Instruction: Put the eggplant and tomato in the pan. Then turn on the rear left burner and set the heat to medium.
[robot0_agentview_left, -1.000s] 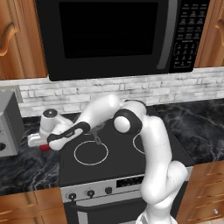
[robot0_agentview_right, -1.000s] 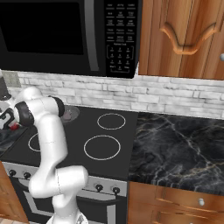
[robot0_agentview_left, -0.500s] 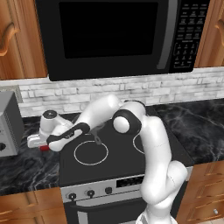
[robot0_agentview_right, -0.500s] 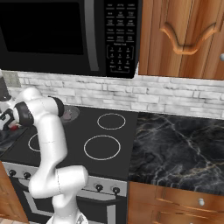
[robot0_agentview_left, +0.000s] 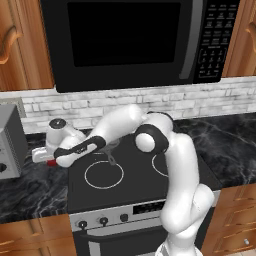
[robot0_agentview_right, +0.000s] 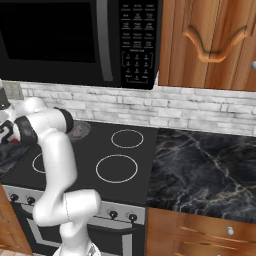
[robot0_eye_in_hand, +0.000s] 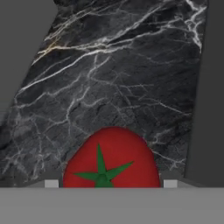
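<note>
- Pincer (robot0_agentview_left: 49, 161) low over the dark marble surface (robot0_eye_in_hand: 113, 74), left of the cooktop (robot0_agentview_left: 132, 172), beside a grey appliance (robot0_agentview_left: 10, 147).
- Jaws stand on either side of the tomato (robot0_eye_in_hand: 111, 159); pads at its flanks, gripping it.
- Tomato is held just off the surface, green calyx up.
- Pan (robot0_agentview_left: 111, 148) sits on the cooktop behind the forearm, partly hidden.

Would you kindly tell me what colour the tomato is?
Bright red tomato with a green star-shaped stem, clearest in the hand view.

Even, shadowless rendered light fills all views, fairly bright. The microwave door (robot0_agentview_left: 122, 40) shows a faint sheen. The hand view is soft and blurry, the tomato (robot0_eye_in_hand: 111, 158) coarse-edged
</note>
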